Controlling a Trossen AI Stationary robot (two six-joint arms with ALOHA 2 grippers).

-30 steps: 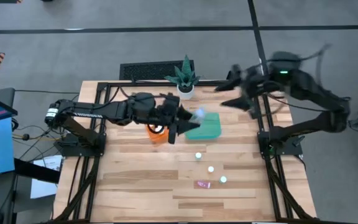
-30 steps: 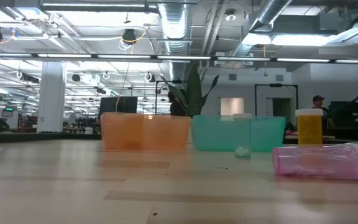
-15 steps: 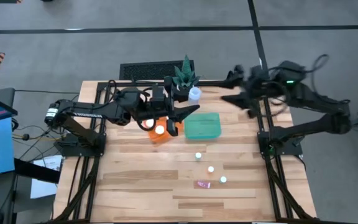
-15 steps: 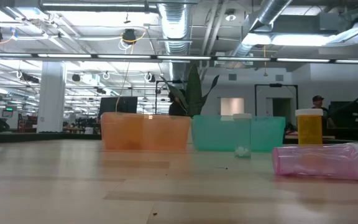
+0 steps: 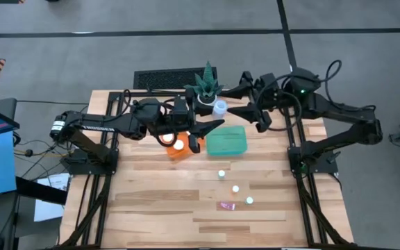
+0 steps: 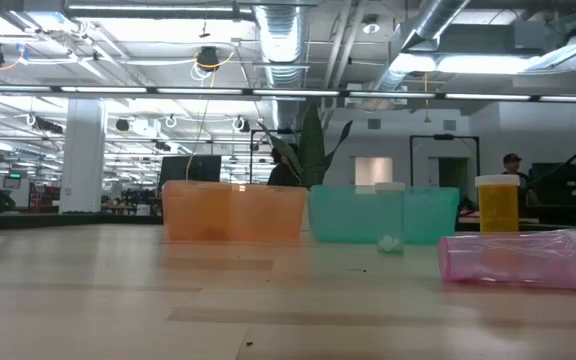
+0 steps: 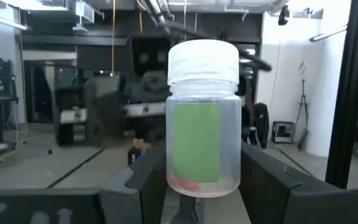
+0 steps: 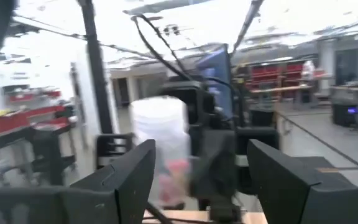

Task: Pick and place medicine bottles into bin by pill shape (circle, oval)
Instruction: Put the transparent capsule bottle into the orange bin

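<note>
One upright bottle (image 7: 202,118), seemingly clamped by left jaws.

Clear bottle (image 7: 202,118), white cap, green label, upright; 4 on table.

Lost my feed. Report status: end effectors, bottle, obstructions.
Left end effector shut on clear green-labelled bottle, raised by the plant pot. Right end effector open, facing it. Nothing between them.
</note>
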